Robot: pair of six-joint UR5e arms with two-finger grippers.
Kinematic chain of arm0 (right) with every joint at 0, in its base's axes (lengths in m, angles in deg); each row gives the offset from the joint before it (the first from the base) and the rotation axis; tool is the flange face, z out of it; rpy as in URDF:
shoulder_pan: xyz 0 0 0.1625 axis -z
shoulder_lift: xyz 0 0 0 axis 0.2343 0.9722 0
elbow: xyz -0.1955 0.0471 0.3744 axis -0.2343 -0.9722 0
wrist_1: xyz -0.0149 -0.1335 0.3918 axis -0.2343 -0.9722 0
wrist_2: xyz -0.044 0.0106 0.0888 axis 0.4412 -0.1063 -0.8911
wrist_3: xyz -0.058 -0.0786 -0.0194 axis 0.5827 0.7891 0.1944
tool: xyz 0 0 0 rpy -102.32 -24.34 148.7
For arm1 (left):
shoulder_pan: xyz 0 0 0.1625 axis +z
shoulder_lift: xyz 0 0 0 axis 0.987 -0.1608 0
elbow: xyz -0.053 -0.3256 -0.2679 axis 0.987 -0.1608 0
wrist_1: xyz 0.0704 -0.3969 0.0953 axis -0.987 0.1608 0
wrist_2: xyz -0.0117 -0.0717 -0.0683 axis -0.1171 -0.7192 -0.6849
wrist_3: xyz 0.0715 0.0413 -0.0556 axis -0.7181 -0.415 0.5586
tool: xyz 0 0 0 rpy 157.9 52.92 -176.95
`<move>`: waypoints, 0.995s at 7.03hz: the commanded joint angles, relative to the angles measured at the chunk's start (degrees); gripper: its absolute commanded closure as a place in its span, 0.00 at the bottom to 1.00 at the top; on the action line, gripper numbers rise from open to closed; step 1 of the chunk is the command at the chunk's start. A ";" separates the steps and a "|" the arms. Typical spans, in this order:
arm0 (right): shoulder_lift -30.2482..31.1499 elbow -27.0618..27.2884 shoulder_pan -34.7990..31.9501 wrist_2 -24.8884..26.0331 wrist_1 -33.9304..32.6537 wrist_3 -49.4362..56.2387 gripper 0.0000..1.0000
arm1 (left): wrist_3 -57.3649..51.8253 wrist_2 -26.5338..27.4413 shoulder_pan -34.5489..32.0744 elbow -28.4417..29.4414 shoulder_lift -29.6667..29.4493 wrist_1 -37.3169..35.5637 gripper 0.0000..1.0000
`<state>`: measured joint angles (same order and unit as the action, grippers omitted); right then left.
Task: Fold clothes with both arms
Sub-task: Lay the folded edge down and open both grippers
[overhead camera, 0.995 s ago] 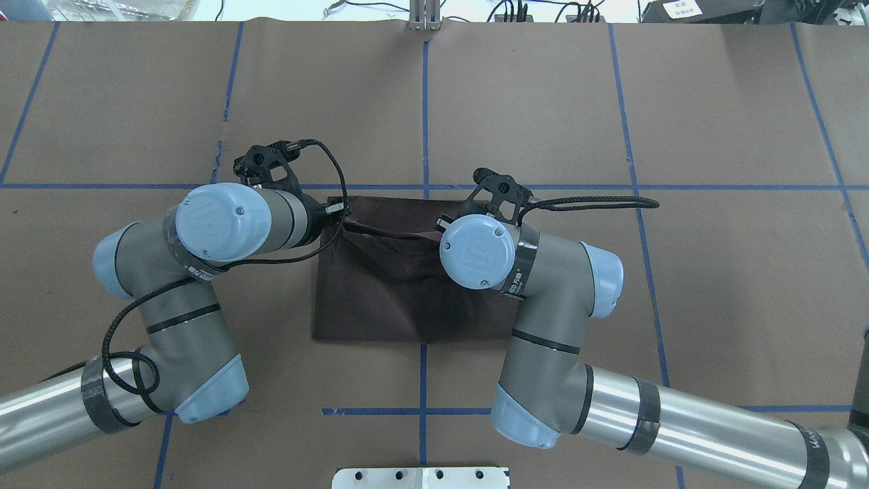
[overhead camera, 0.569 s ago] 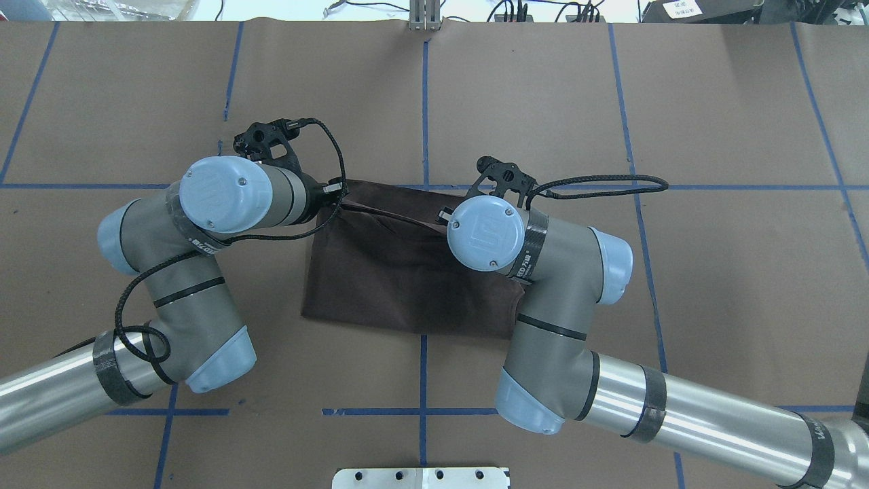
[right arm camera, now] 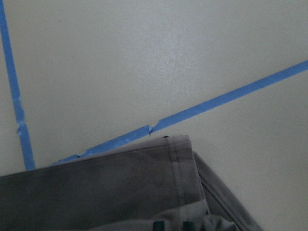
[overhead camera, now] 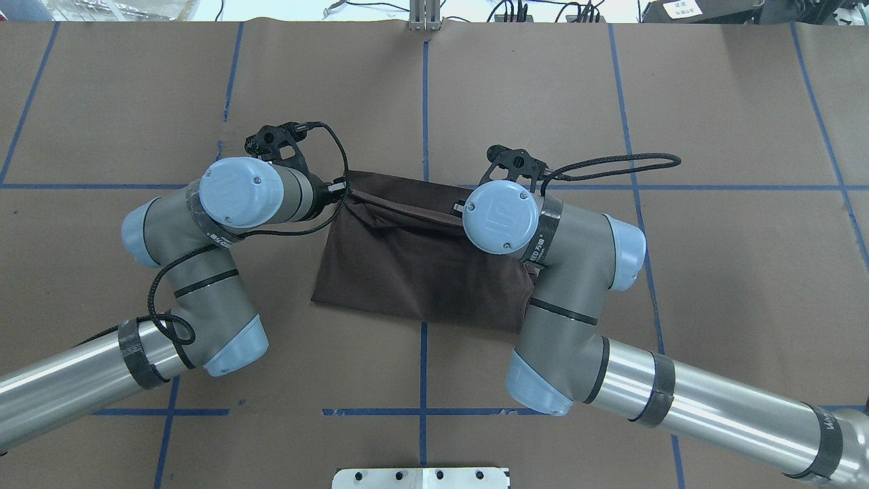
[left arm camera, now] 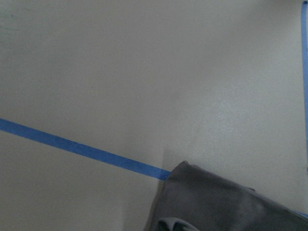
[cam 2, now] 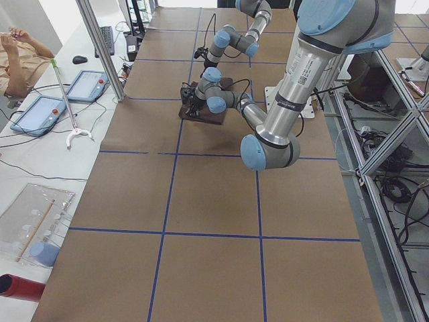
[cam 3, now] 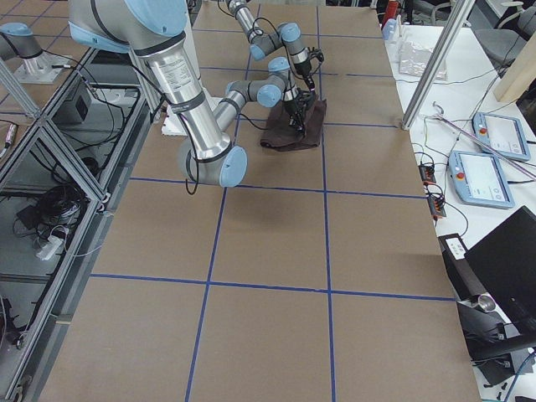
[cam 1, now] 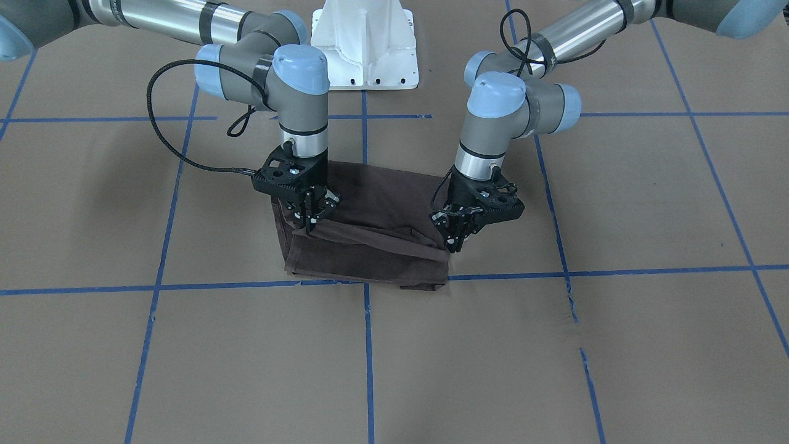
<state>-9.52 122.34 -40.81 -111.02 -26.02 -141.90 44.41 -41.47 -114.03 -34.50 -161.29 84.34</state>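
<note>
The dark brown T-shirt (cam 1: 370,246) lies folded into a rough rectangle at the table's middle (overhead camera: 421,265). An upper layer's edge is lifted and stretched between both grippers. My left gripper (cam 1: 455,243) is shut on one end of that edge, and it also shows in the overhead view (overhead camera: 337,190). My right gripper (cam 1: 307,225) is shut on the other end; in the overhead view its own wrist hides it. The left wrist view shows a shirt corner (left arm camera: 216,207). The right wrist view shows a stitched hem (right arm camera: 96,187). Collar, lettering and tags are hidden.
Brown paper with blue tape lines (cam 1: 185,287) covers the table. The white pedestal base (cam 1: 363,43) stands at the robot's side. Tablets (cam 2: 40,111), a metal post (cam 2: 100,47) and an operator (cam 2: 20,54) are beyond the table's far edge.
Both arms have moved away from the robot and a little to the overhead view's right, pulling the held edge along. The shirt has slid with them and turned slightly.
</note>
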 commanded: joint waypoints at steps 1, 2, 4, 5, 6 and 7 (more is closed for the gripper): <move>-0.74 -0.24 -1.73 -0.90 0.44 5.50 0.00 | -6.49 -2.76 -0.90 -0.50 0.04 0.29 0.00; -1.44 0.98 -2.09 -2.39 0.53 7.26 0.00 | -10.24 -7.22 -2.21 -1.90 0.56 0.12 0.00; -2.50 0.56 1.13 -1.36 0.27 8.23 0.00 | -10.29 -7.36 -2.23 -2.62 0.83 0.12 0.00; -2.41 0.38 2.81 0.39 0.27 11.81 0.00 | -10.11 -7.36 -2.14 -2.62 0.83 0.12 0.00; -1.98 -1.10 3.87 1.45 0.09 12.89 0.00 | -10.02 -7.36 -2.14 -2.62 0.83 0.20 0.00; -2.50 -3.64 3.79 2.07 0.09 15.07 0.00 | -10.02 -7.36 -2.14 -2.62 0.83 0.20 0.00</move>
<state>-11.78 121.19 -37.68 -110.06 -25.86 -129.41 34.35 -48.79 -116.17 -37.08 -160.47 84.51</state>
